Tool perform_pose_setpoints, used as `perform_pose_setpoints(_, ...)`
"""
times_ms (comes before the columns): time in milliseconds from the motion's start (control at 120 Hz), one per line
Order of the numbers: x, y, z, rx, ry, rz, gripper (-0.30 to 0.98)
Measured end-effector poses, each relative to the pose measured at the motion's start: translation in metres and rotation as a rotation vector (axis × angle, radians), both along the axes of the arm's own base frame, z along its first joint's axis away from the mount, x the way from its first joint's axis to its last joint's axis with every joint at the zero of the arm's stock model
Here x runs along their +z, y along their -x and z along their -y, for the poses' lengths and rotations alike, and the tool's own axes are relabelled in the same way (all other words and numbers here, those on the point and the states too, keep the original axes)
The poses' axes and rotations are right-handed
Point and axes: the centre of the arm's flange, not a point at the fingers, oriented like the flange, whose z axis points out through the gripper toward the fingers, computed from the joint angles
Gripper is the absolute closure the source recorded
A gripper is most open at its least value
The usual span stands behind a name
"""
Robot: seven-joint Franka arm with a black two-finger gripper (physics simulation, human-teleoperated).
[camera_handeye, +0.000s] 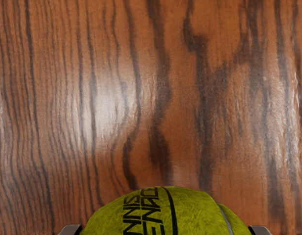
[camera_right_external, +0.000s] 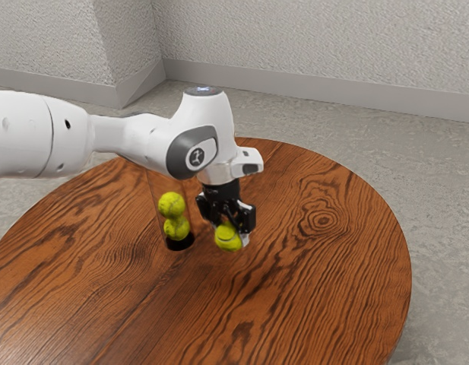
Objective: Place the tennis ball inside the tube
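Note:
In the exterior view my black gripper points down over the table, shut on the yellow-green tennis ball. The wrist view has the tennis ball at its lower edge, dark lettering on it, with the gripper touching it from two sides. Whether the ball clears the tabletop is hard to tell. Left of the gripper in the exterior view stands the clear tube with a black base. It holds two balls, one above the other; the arm hides its top.
The round wooden table has a curved edge at the exterior view's right. Bare wood grain surrounds the held ball. Grey floor and pale walls lie behind the table, and the white arm crosses above the tube.

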Motion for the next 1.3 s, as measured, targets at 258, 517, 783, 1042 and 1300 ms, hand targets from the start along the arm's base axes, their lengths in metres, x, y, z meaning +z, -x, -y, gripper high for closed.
perform_pose_setpoints(258,0.135,0.009,-0.040,0.006,-0.058,0.025,0.41)
perform_pose_setpoints(517,0.168,-0.003,-0.132,0.132,-0.094,-0.034,0.38)
perform_pose_setpoints(783,0.144,-0.051,-0.192,0.183,-0.099,-0.080,0.37)
perform_pose_setpoints(1042,0.142,-0.067,-0.204,0.154,-0.098,-0.069,0.35)
perform_pose_setpoints(1300,0.145,-0.068,-0.199,0.127,-0.078,-0.061,0.12)
